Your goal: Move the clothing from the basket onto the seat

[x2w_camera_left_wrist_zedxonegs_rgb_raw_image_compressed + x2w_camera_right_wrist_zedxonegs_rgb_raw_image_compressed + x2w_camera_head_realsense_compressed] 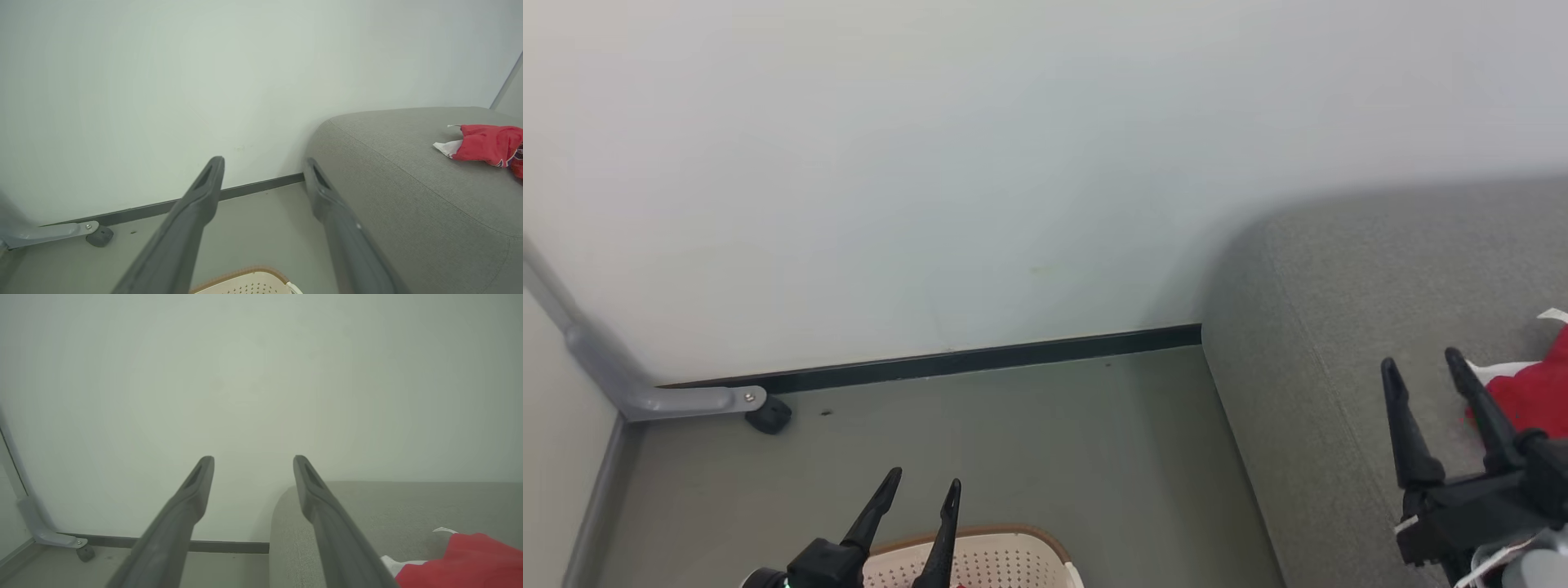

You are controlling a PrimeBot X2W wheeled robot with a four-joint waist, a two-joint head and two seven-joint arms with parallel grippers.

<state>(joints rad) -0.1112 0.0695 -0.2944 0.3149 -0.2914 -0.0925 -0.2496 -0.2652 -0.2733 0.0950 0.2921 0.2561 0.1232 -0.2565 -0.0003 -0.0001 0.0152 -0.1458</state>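
At the far left a grey bracket meets the floor below the wall. My left gripper hangs above the basket, fingers spread apart and holding nothing. The basket's inside is mostly cut off, so I cannot tell what lies in it. Further right, over the seat, my right gripper stands equally wide and empty, just beside the red and white clothing lying on the cushion.

Head cam down, wrists fwd, seat shared
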